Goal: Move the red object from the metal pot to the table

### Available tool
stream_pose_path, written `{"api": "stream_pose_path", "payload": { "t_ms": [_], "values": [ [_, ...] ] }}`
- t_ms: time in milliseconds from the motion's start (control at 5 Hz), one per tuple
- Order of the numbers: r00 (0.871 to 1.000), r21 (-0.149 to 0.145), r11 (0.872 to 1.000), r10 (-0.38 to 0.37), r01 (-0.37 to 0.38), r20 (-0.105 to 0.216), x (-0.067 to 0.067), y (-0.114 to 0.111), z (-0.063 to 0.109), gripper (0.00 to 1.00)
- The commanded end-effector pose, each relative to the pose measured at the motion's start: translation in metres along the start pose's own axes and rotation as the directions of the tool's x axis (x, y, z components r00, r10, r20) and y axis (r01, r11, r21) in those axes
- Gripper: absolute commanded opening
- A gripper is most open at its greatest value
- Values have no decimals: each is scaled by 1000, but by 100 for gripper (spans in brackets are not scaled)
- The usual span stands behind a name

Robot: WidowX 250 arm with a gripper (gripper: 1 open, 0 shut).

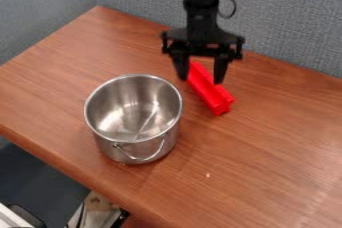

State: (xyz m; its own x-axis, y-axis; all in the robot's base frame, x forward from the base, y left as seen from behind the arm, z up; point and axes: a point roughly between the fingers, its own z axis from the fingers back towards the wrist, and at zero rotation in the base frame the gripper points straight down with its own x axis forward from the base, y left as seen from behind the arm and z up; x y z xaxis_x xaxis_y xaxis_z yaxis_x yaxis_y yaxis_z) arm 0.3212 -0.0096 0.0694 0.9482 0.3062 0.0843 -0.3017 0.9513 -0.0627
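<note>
The arm is hanging straight down, its gripper [202, 69] pointing at the table [281, 152]. Its fingers [181, 68] are standing apart, straddling the far end of the red block [209, 88] below them.

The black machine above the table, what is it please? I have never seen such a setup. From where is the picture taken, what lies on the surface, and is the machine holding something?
It is a robot arm, reaching down from the top of the picture. At its end is a pincer with two fingers, which works like a hand. There is only one view, from a camera that stands in front of the table and looks down at it from above. On the reddish-brown wooden table you see a shiny metal pot, which looks empty, and beside it a red object, a long block lying flat on the wood. The pincer is open, its fingers spread on either side of the block's far end. It holds nothing: the block rests on the table.
</note>
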Motion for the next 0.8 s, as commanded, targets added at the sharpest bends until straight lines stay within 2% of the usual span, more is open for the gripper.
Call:
{"api": "stream_pose_path", "payload": {
  "t_ms": [0,200,400,600],
  "values": [
    [995,-53,997,68,-64,78,-16,-4,22,0],
    [988,-70,990,126,-120,87,-38,-3,13,0],
    [994,-97,994,60,-51,87,-27,-16,15,0],
    [995,-136,991,8,5,97,-16,-30,22,0]
  ]
}}
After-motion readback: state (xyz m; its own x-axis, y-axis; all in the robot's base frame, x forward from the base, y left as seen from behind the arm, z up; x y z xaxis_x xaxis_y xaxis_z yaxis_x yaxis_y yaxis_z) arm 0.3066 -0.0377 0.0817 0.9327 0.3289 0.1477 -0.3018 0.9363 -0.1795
